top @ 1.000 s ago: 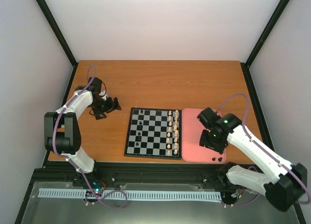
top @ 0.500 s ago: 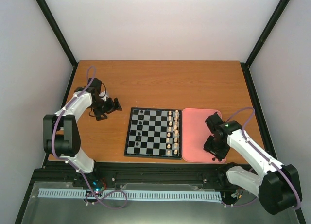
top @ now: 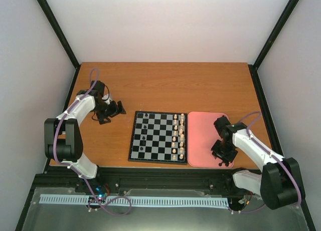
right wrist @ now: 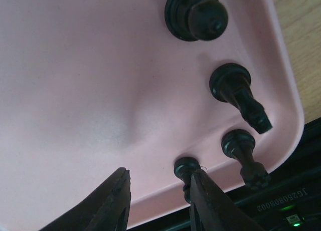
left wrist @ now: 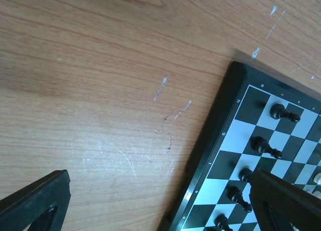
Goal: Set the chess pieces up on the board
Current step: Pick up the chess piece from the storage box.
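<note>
Reading the print (right wrist: 273, 207) JG250808002 below the pink tray (right wrist: 75, 90), we see right claw (right wrist: 159, 173) half open beside a black piece (right wrist: 185, 167), left claw (left wrist: 159, 176) wide, empty.

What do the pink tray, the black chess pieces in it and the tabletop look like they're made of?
Pink tray: probably plastic, smooth matte, rounded moulded rim.
Black chess pieces: likely plastic, slight sheen.
Tabletop: wood or wood-look laminate, visible grain, scratched.

Black pieces (left wrist: 284, 112) stand along the board (left wrist: 210, 141) edge.
</note>
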Available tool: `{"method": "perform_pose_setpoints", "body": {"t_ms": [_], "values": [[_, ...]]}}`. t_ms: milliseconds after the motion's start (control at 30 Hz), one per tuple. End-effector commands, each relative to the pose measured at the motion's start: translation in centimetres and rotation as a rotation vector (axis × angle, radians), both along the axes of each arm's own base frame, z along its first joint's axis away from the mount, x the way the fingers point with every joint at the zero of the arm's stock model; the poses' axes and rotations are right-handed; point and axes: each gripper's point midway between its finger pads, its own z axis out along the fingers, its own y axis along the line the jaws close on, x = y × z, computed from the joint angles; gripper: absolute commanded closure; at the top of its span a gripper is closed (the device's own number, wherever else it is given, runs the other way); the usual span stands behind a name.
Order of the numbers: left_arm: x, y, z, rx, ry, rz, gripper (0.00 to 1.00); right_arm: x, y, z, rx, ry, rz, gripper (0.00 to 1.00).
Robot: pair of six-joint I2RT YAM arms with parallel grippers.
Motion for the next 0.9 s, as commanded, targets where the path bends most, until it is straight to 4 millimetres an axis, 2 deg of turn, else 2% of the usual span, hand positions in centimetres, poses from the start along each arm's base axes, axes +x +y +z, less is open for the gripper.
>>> {"method": "perform_pose_setpoints", "body": {"t_ms": [0,267,467,767,867], "values": [[0.4,-0.1,0.4,-0.006,-0.017,0.008,0.0,0.2,-0.1,-0.4,0.001,0.015,0.007,0.66],[0.7,-0.1,0.1,-0.002,-0.009,0.007,0.0,0.3,-0.3,-0.1,-0.012,0.025,-0.006,0.61],[0.8,0.0,0.1,-0.001,-0.009,0.007,0.0,0.5,-0.9,0.6,-0.058,0.043,-0.007,0.62],[0.6,0.0,0.4,0.001,-0.018,0.007,0.0,-0.4,-0.6,0.2,-0.049,0.124,-0.031,0.67],[0.7,0.0,0.4,0.0,-0.019,0.007,0.0,0.0,-0.1,0.0,-0.028,0.109,-0.049,0.67]]}}
